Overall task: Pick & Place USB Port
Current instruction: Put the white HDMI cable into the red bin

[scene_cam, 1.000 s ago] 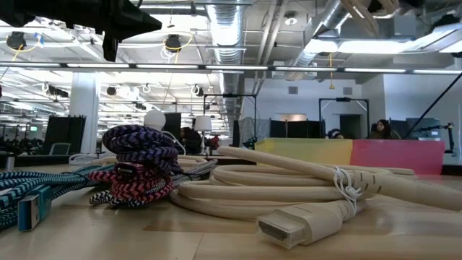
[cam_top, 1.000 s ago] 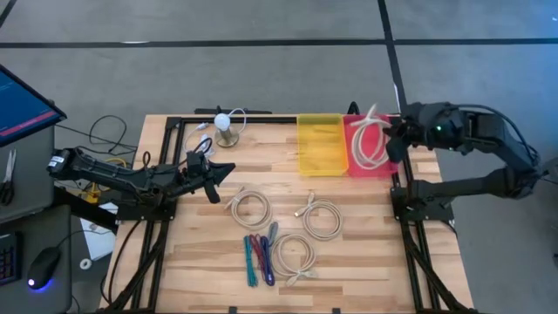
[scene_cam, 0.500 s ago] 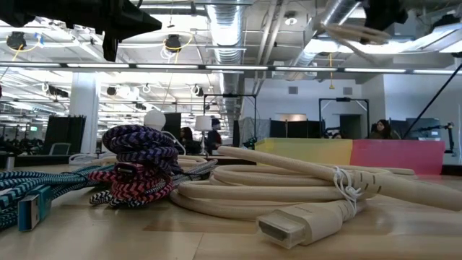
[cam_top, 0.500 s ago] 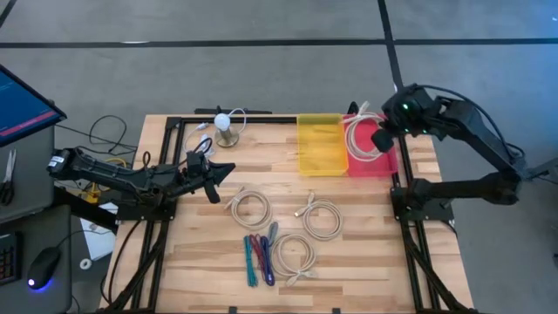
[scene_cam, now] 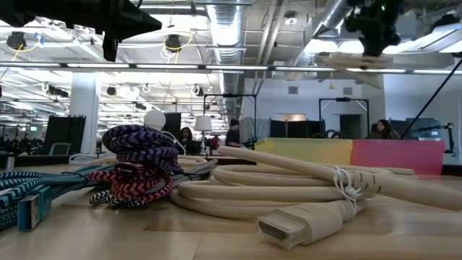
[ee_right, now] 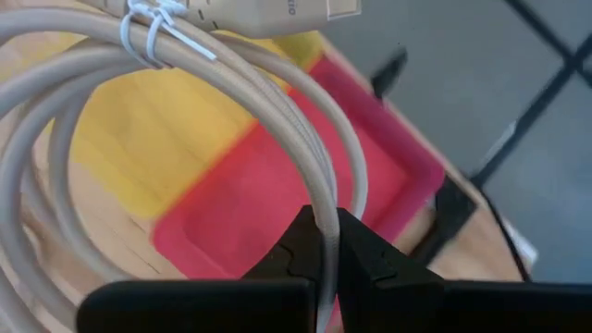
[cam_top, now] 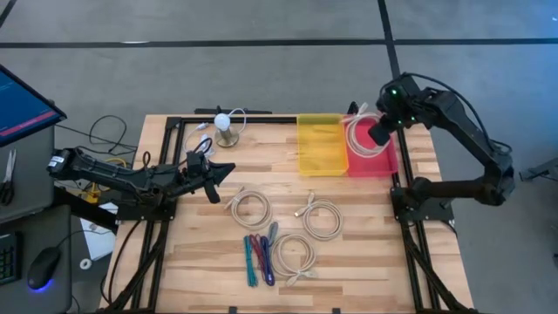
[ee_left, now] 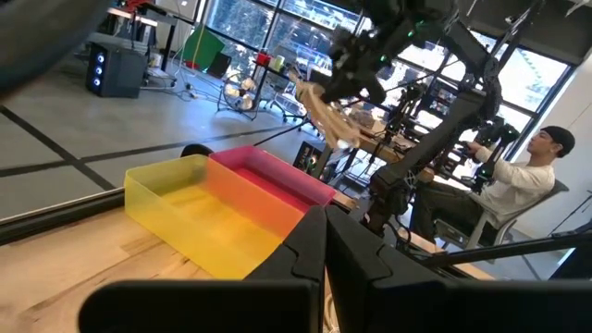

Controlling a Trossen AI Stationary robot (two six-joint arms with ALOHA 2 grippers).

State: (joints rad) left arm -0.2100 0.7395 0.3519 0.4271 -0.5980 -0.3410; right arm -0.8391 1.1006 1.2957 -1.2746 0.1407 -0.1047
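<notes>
Held cable: a cream coiled cable (cam_top: 360, 135) is carried in the air over the red bin (cam_top: 384, 163), at the far right of the surface (cam_top: 366, 253).
Right gripper (cam_top: 381, 133): its fingers are closed on one strand of the coil, as seen in the right wrist view (ee_right: 321, 242); the rest of the loops hang free.
Left gripper (cam_top: 214, 177): fingers closed and empty, parked over the left side of the surface.
Risk: a slack loop is judged likely to drape over the wall shared with the yellow bin (cam_top: 321, 145) if release comes off-centre; the thin grip on a single strand could also let the coil slip or swing.
Edges: the red bin sits at the surface's right edge, touching the yellow bin.
Open room: three more cream coils (cam_top: 301, 234) and braided cables (cam_top: 258, 257) lie near the middle, so the bin approach is unobstructed.
</notes>
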